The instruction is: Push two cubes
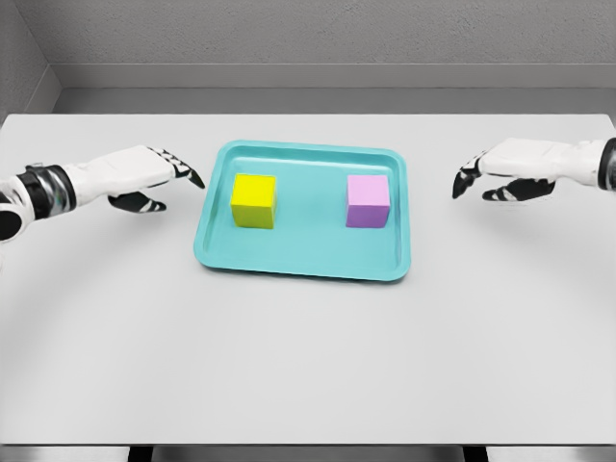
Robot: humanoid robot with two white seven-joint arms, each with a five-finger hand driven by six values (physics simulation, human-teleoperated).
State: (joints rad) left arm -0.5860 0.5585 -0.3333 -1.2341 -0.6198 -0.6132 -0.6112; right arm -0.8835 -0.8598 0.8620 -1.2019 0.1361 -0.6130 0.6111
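Two cubes sit well apart in the teal tray (303, 265) mid-frame, yellow cube (254, 201) left and purple cube (368, 201) right, both untouched. Left hand (144, 173) and right hand (505, 166) hover outside the rims, fingers loosely apart, holding nothing. I'd clear the rims first, then push each cube flat on its outer face so it slides without twisting

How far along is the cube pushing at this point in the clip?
Nothing looks done: the yellow cube and purple cube sit apart in the teal tray, neither touched. In hand: the left hand hovers beside the tray's left edge and the right hand off its right side, both open. Left: contacting and pushing both cubes.
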